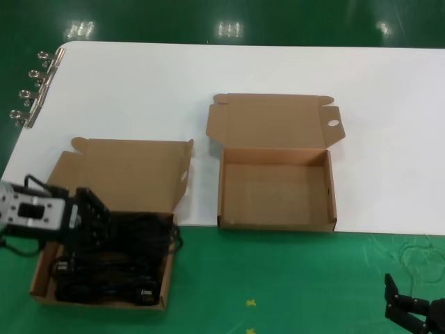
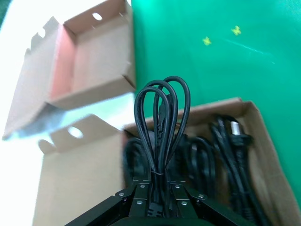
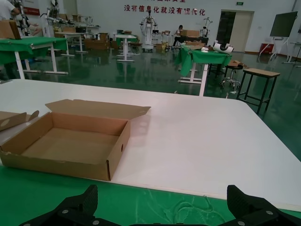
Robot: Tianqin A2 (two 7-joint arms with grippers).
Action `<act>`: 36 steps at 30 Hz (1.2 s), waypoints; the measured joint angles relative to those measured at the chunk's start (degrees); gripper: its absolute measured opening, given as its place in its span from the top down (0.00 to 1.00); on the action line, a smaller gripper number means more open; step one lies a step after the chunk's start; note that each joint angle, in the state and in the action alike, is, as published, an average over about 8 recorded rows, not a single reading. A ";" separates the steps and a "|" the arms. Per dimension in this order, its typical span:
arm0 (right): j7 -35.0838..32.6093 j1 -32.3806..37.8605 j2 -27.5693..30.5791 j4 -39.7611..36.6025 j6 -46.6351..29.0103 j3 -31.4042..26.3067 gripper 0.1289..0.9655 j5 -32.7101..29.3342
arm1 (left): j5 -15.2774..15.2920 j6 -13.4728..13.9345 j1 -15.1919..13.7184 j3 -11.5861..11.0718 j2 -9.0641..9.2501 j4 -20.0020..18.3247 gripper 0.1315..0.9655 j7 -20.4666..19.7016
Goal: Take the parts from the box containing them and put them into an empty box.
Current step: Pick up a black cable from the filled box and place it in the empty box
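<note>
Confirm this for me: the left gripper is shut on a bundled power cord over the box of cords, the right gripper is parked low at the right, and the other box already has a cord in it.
One thing is wrong: the other box holds nothing, as the head view shows. The rest stands: the left gripper is shut on a bundled power cord over the box of cords, and the right gripper is parked low at the right.
</note>
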 joint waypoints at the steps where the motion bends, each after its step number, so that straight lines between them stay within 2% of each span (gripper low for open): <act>1: 0.00 0.00 0.00 0.00 0.00 0.00 0.00 0.00 | -0.12 0.58 -0.14 -0.09 -0.24 -0.86 0.92 -0.39; 5: 0.00 0.00 0.00 0.00 0.00 0.00 0.00 0.00 | -0.66 3.23 0.44 -0.27 -1.60 -6.89 0.92 -3.31; 8: 0.00 0.00 0.00 0.00 0.00 0.00 0.00 0.00 | -1.12 5.11 1.97 -0.20 -2.52 -13.52 0.92 -6.96; 11: 0.00 0.00 0.00 0.00 0.00 0.00 0.00 0.00 | -1.37 6.26 3.74 0.17 -2.63 -20.04 0.92 -11.15; 15: 0.00 0.00 0.00 0.00 0.00 0.00 0.00 0.00 | -1.02 6.34 5.79 1.31 -1.01 -27.70 0.92 -17.39; 18: 0.00 0.00 0.00 0.00 0.00 0.00 0.00 0.00 | -0.39 5.21 6.23 2.43 1.98 -30.45 0.92 -21.10; 20: 0.00 0.00 0.00 0.00 0.00 0.00 0.00 0.00 | 0.12 3.88 5.69 3.16 4.77 -29.90 0.92 -22.50; 22: 0.00 0.00 0.00 0.00 0.00 0.00 0.00 0.00 | 0.63 2.18 4.57 3.80 7.93 -27.60 0.92 -23.12; 25: 0.00 0.00 0.00 0.00 0.00 0.00 0.00 0.00 | 1.39 -1.11 2.23 4.54 12.94 -21.96 0.92 -23.04; 29: 0.00 0.00 0.00 0.00 0.00 0.00 0.00 0.00 | 1.52 -6.00 -0.88 5.93 18.56 -13.51 0.92 -21.88; 32: 0.00 0.00 0.00 0.00 0.00 0.00 0.00 0.00 | 0.00 -9.28 -2.45 8.68 21.56 -8.79 0.92 -21.63; 36: 0.00 0.00 0.00 0.00 0.00 0.00 0.00 0.00 | -3.62 -12.23 -3.36 13.95 23.72 -5.77 0.92 -22.37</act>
